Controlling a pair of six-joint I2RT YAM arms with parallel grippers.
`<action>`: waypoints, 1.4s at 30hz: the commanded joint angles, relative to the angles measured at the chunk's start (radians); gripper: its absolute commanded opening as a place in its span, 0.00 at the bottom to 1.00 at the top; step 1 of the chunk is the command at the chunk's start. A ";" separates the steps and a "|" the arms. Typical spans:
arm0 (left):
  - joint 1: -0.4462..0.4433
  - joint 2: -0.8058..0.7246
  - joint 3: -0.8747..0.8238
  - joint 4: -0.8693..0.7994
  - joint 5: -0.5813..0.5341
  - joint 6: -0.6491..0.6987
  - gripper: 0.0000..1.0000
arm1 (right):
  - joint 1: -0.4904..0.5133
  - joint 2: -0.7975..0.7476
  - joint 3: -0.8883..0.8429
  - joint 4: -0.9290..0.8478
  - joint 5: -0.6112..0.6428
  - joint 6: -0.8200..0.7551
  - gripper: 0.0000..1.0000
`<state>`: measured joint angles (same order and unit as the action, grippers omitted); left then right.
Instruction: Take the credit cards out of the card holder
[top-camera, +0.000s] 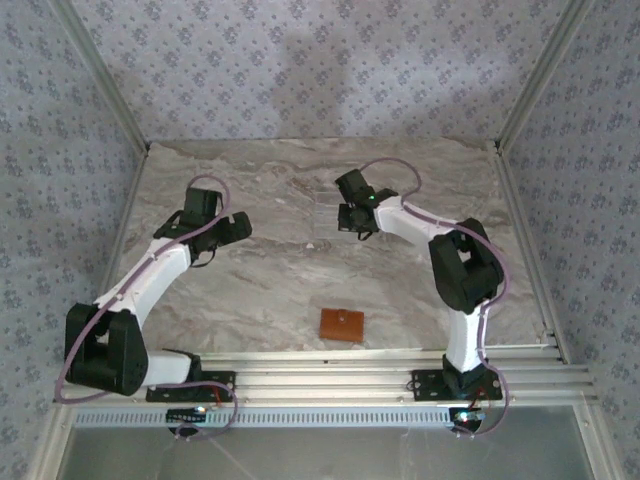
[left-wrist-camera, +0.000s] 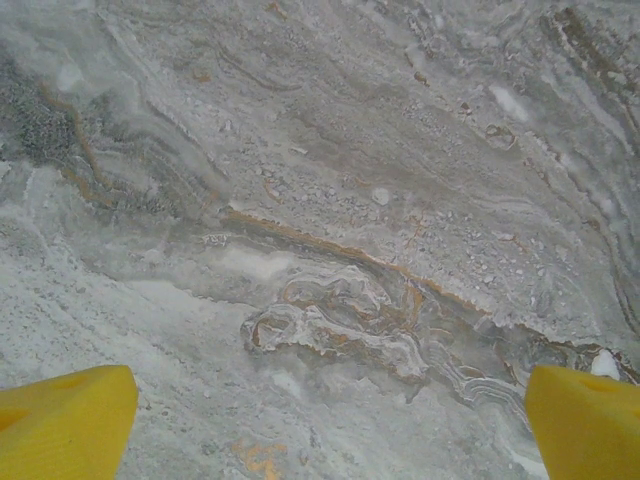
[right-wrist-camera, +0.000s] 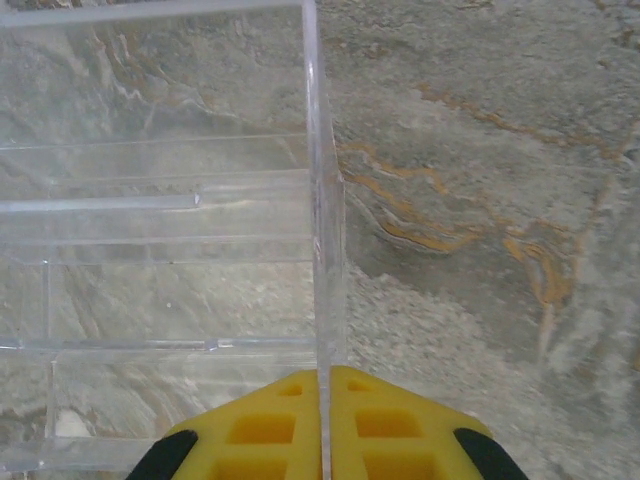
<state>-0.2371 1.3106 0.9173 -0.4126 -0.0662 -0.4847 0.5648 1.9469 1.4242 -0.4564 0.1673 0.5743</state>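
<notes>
One wide marble surface (top-camera: 260, 270) carries it all: clear ridged tray (right-wrist-camera: 160, 200) toward the far middle, orange-brown card holder (top-camera: 341, 324) flat near my bases, well apart from it, credit cards prob. inside. My right fingers (right-wrist-camera: 285, 410) pinch tight on the tray's thin side wall; left fingers (left-wrist-camera: 70, 420) hang spread wide over bare marble, holding nothing. Judging the tray move is the step in hand: keep the pinch square, slide low & slow so it can't twist, then get to the holder.
</notes>
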 joint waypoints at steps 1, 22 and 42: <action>-0.004 -0.031 -0.008 -0.028 0.014 -0.012 0.99 | 0.023 0.026 0.050 -0.021 0.063 0.082 0.09; -0.004 -0.023 -0.019 -0.032 0.011 -0.011 0.99 | 0.029 0.063 0.078 -0.060 0.083 0.063 0.21; -0.004 -0.011 0.048 -0.081 0.092 0.044 0.97 | 0.089 -0.271 -0.049 -0.273 -0.260 -0.631 0.60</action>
<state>-0.2371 1.3014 0.9279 -0.4637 0.0063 -0.4667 0.6186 1.7180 1.4086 -0.6071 0.0391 0.1989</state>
